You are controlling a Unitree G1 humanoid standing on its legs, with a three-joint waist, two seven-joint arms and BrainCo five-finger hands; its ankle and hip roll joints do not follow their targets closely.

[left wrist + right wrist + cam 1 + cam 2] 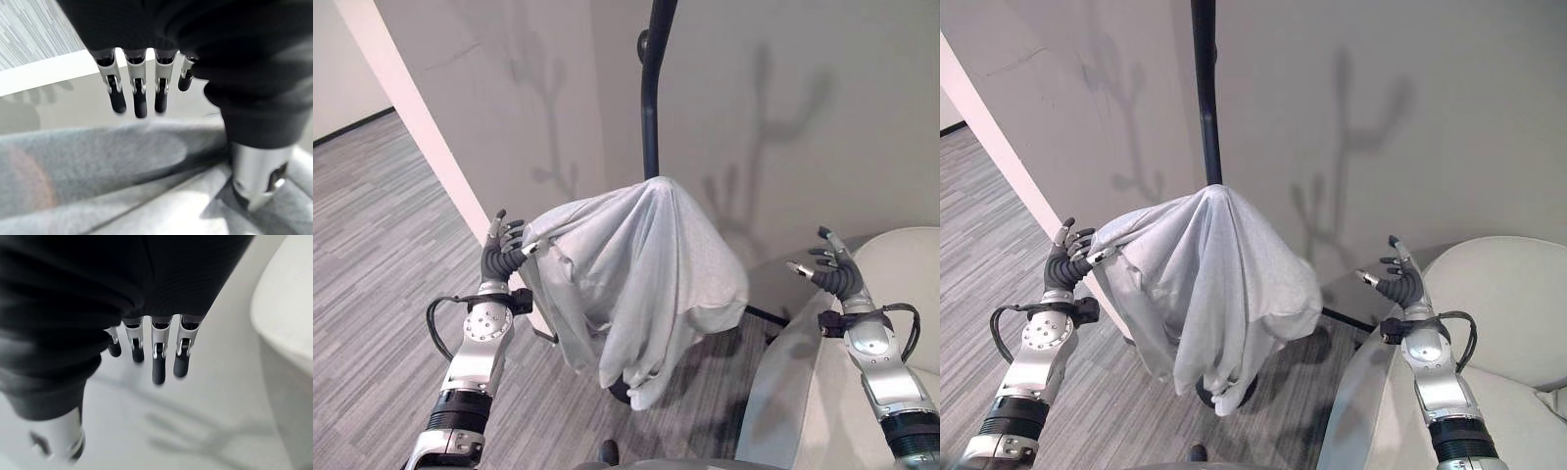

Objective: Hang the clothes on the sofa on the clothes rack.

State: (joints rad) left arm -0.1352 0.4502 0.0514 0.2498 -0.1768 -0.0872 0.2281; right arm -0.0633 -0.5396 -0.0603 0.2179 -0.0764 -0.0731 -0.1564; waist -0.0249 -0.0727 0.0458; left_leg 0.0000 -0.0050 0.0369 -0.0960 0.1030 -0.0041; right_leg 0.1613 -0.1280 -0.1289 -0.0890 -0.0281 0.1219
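Garment (636, 274) draped over rack pole (652, 88), wall (803, 98) behind; sofa (891, 294) right of rack.

A dark clothes rack (651, 108) stands on the grey plank floor (372, 235) and carries a light grey garment (636, 274) draped over it, beside a pale sofa (1518, 313).

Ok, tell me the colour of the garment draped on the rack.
The garment is plain light grey, clearest in the left eye view.
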